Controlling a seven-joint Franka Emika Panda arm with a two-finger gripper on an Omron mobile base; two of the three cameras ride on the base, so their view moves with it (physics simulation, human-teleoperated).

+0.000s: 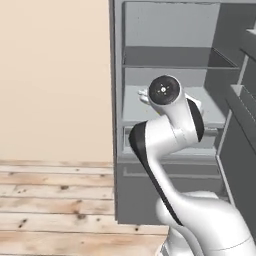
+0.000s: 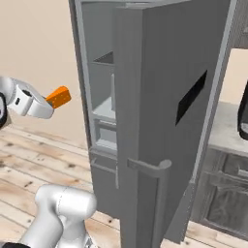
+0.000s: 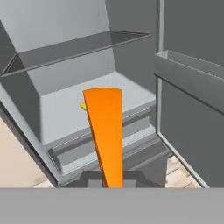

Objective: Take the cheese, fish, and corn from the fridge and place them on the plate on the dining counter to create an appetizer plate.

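Cheese [image 3: 105, 131] clamped between the fingers [image 3: 110, 178], arm raised before the open fridge [image 3: 74, 65].

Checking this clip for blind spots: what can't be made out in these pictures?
- Gripper fingers: hand view, lower part hidden by the grey band at the bottom edge.
- Yellow object on the grey fridge shelf: hand view, mostly hidden by the cheese.
- Shelf contents: left base view, blocked by the white arm.

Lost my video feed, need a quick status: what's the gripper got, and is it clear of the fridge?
Gripper shut on cheese. Cheese outside fridge, in front of the open compartment. Fridge door open beside it; nothing blocking.
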